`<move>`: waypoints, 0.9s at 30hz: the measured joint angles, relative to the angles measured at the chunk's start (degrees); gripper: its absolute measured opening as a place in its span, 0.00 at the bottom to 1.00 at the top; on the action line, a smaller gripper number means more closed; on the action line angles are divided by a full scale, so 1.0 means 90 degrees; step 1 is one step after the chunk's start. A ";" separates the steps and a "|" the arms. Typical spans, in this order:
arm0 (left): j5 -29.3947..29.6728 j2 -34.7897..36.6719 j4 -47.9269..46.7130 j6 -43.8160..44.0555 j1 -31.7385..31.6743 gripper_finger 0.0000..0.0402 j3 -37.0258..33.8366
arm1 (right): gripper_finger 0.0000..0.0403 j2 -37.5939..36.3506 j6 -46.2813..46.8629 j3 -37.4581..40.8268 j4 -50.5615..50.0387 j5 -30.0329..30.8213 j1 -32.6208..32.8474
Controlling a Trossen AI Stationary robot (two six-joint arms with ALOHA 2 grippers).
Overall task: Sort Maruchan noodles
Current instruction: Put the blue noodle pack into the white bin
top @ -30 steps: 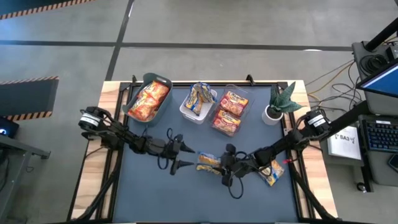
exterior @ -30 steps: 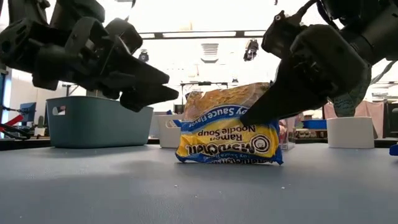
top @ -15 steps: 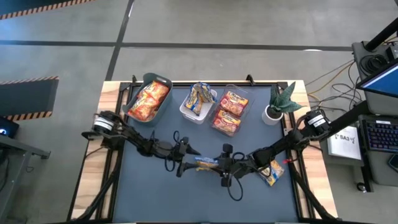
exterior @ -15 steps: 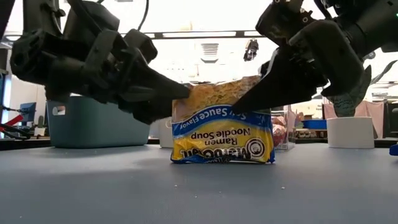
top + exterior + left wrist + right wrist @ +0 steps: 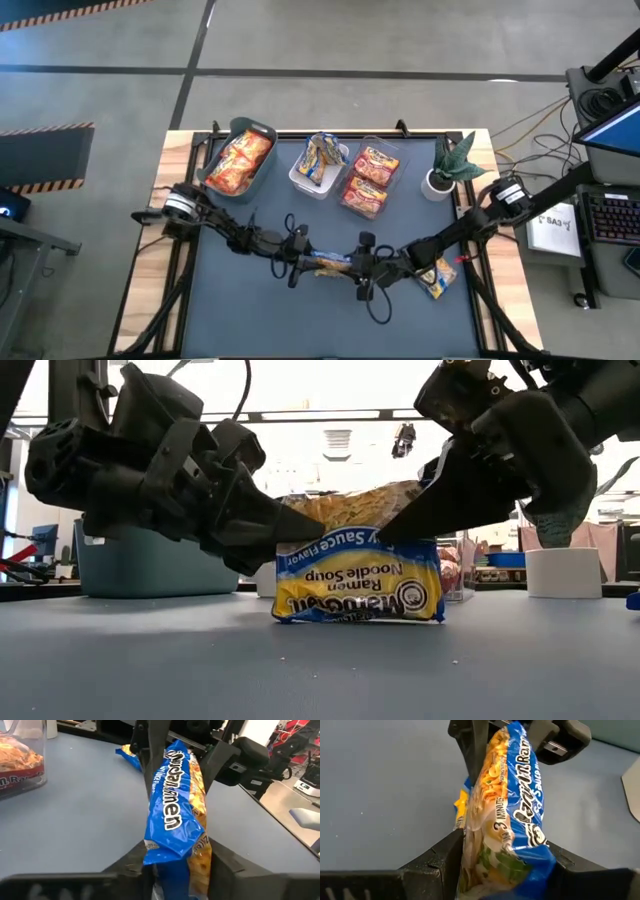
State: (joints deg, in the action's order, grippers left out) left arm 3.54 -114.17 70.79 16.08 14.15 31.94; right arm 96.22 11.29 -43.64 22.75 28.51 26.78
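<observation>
A blue-and-yellow Maruchan noodle packet (image 5: 360,575) stands on its long edge at the middle of the dark table (image 5: 250,320). My left gripper (image 5: 303,260) is shut on its left end and my right gripper (image 5: 352,266) on its right end. A second blue-and-yellow packet (image 5: 437,277) lies flat under the right arm. Orange-red packets fill the grey-green bin (image 5: 238,157), blue-and-yellow ones the white bin (image 5: 320,162), and orange-and-red ones the clear bin (image 5: 368,180). My left gripper pinches the packet's left end (image 5: 172,862) between its two fingers (image 5: 131,864), one on each flat face. The fingers come nearly level from the table's left, high on the packet (image 5: 305,528). The packet stands upright, its lower long edge (image 5: 355,618) on the table. My right gripper pinches the packet's right end (image 5: 495,865) between its two fingers (image 5: 445,855), one on each face. The fingers slant a little downward from the table's right and meet the upper part (image 5: 395,530). The packet's lower edge rests on the table.
The three bins stand in a row along the table's far edge, with a potted plant (image 5: 447,165) in a white pot at the far right. The near half of the table shows bare dark surface.
My left gripper has gone down and toward the table's right, onto the packet's left end, and has shut on it. My right gripper has rolled a little with the packet, which now stands more upright on its long edge.
</observation>
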 joint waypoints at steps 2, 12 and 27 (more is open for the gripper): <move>0.0015 0.0046 -0.0009 0.0013 0.0005 0.23 -0.0011 | 0.44 -0.0047 0.0125 0.0000 0.0002 -0.0008 -0.0003; -0.0087 0.0286 0.0016 0.0059 0.0004 0.15 -0.0086 | 0.44 -0.0471 0.0352 -0.0110 -0.0126 -0.0003 -0.0021; -0.0050 0.2135 -0.0569 -0.0239 -0.0124 0.16 -0.0736 | 0.44 -0.2357 -0.0219 -0.0109 -0.1020 0.0702 -0.0185</move>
State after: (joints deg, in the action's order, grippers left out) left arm 3.09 -94.95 65.68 13.94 13.03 25.32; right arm 75.01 9.32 -44.62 13.57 34.83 25.11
